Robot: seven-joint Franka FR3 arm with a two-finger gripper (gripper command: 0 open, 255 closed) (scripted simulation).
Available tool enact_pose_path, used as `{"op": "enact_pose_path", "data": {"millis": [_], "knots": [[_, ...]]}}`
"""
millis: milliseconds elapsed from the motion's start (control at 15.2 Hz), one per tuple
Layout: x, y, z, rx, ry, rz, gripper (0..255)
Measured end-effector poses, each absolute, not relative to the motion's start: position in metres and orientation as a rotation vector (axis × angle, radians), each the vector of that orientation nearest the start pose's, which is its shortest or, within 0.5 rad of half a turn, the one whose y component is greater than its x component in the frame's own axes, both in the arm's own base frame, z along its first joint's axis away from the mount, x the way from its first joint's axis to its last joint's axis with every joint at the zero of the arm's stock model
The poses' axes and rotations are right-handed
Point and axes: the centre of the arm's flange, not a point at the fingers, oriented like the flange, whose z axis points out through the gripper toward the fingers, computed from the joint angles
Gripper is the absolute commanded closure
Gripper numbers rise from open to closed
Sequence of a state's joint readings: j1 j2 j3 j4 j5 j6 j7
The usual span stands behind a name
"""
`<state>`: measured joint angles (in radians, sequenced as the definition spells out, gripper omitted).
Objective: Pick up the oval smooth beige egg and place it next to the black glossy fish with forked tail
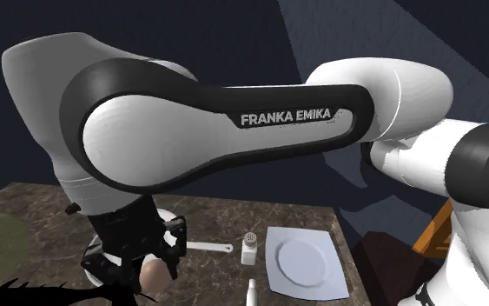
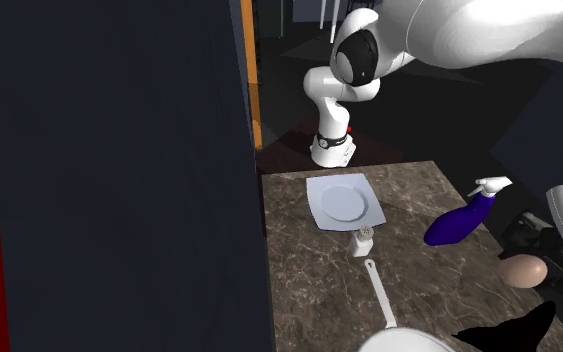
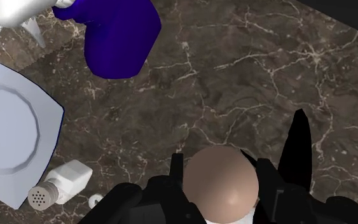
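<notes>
A smooth beige egg (image 3: 222,186) sits clasped between the two black fingers (image 3: 176,170) of my gripper (image 3: 220,177), which is shut on it. In the shoulder view the egg (image 1: 154,276) shows under the gripper (image 1: 142,265) at the near left of the dark marble counter (image 1: 225,217). The black fish (image 1: 51,293) lies as a flat silhouette just to the shoulder view's left of the egg. In the second exterior view the egg (image 2: 522,270) hangs near the counter's right edge, just above the fish's forked tail (image 2: 514,332). One black tail prong (image 3: 298,149) rises beside the gripper.
A blue spray bottle (image 2: 459,222) with a white trigger lies on the counter. A white square plate (image 1: 305,261), a white shaker (image 1: 249,248) and a white pan handle (image 1: 209,247) stand nearby. A dark wall (image 2: 119,170) borders the second exterior view's left.
</notes>
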<state>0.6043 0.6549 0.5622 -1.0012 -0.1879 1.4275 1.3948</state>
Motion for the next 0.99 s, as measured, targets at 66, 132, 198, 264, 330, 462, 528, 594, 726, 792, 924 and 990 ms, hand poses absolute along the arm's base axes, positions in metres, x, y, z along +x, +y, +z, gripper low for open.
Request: {"op": "enact_pose_path", "data": {"millis": [66,132,198,264,330,462,528,594,726,792,924,990], "knots": [[0.408,0.572,0.494,-3.181,0.506,0.297,255],[0.408,0.572,0.489,-3.181,0.506,0.297,255],[0.406,0.573,0.483,-3.181,0.506,0.297,255],[0.407,0.572,0.478,-3.181,0.505,0.297,255],[0.407,0.571,0.473,-3.181,0.506,0.298,255],[0.407,0.571,0.463,-3.181,0.506,0.297,255],[0.407,0.571,0.457,-3.181,0.506,0.297,255],[0.406,0.573,0.451,-3.181,0.506,0.297,255],[0.406,0.571,0.441,-3.181,0.505,0.297,255],[0.406,0.572,0.435,-3.181,0.506,0.297,255],[0.405,0.572,0.425,-3.181,0.505,0.297,255],[0.405,0.572,0.425,-3.177,0.504,0.293,255]]}}
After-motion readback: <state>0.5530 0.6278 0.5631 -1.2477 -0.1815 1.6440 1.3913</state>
